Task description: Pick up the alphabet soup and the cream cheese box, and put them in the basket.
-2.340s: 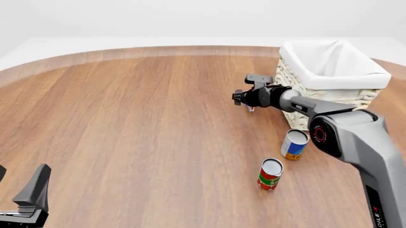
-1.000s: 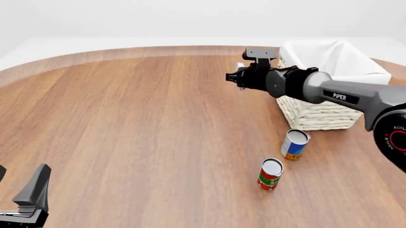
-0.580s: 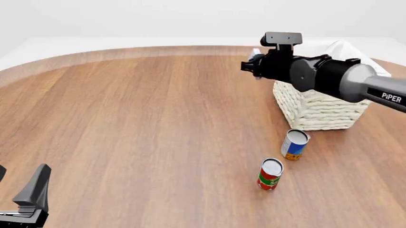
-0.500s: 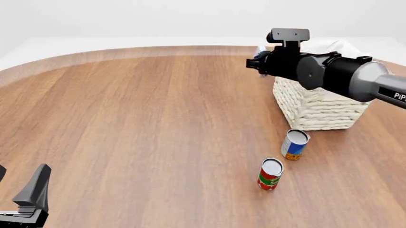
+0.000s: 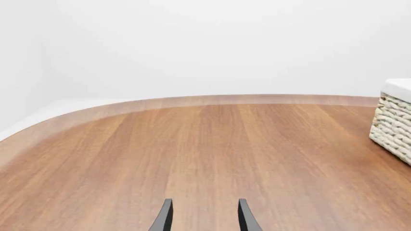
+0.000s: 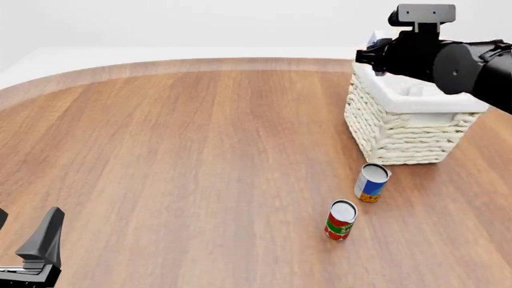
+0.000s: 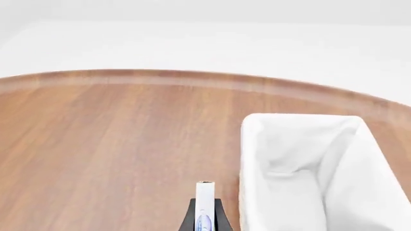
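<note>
The cream cheese box (image 7: 205, 208), white with a blue mark, stands edge-on between the fingers of my right gripper (image 7: 205, 219), which is shut on it. That gripper (image 6: 364, 55) hangs in the air beside the left rim of the woven basket (image 6: 404, 129), whose white lining (image 7: 301, 163) shows just beside the box. The alphabet soup (image 6: 371, 182) stands upright on the table in front of the basket. My left gripper (image 5: 202, 221) is open and empty, low at the near left (image 6: 40, 246).
A red and green can (image 6: 341, 219) stands upright just in front and to the left of the soup. The round wooden table (image 6: 176, 156) curves away at the back. The basket's corner (image 5: 393, 120) shows far off in the left wrist view.
My right gripper has lifted the cream cheese box off the table and carried it up and to the right, to the basket's left rim. The cans and the left arm have not moved.
</note>
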Action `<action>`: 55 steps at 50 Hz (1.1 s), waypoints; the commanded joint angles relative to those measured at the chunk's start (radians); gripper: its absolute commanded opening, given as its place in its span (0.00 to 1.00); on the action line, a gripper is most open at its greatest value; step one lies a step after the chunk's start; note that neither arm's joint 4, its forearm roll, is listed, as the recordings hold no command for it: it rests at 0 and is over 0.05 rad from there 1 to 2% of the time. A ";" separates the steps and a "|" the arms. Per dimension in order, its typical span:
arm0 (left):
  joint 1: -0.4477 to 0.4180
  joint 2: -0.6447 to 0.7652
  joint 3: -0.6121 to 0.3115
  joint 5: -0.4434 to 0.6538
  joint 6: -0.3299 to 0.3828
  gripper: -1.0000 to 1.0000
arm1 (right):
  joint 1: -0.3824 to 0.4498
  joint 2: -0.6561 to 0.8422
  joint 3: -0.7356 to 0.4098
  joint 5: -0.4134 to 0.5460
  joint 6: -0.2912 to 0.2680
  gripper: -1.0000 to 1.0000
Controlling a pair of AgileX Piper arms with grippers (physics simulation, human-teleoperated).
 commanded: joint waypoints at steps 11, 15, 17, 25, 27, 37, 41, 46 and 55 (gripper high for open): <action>0.000 0.000 0.000 0.000 0.000 1.00 | -0.133 -0.007 -0.075 0.070 -0.030 0.00; 0.000 0.000 0.000 0.000 0.000 1.00 | -0.154 0.020 -0.115 0.090 -0.034 0.00; 0.000 0.000 0.000 0.000 0.000 1.00 | -0.165 0.037 -0.139 0.099 -0.035 0.00; 0.000 0.000 0.000 0.000 0.000 1.00 | -0.188 0.089 -0.199 0.125 -0.033 0.00; 0.000 0.000 0.000 0.000 0.000 1.00 | -0.194 0.105 -0.218 0.133 -0.033 0.00; 0.000 0.000 0.000 0.000 0.000 1.00 | -0.217 0.192 -0.303 0.168 -0.017 0.00; 0.000 0.000 0.000 0.000 0.000 1.00 | -0.217 0.215 -0.311 0.168 -0.012 0.00; 0.000 0.000 0.000 0.000 0.000 1.00 | -0.223 0.238 -0.331 0.171 -0.003 0.00; 0.000 0.000 0.000 0.000 0.000 1.00 | -0.233 0.270 -0.353 0.175 0.014 0.00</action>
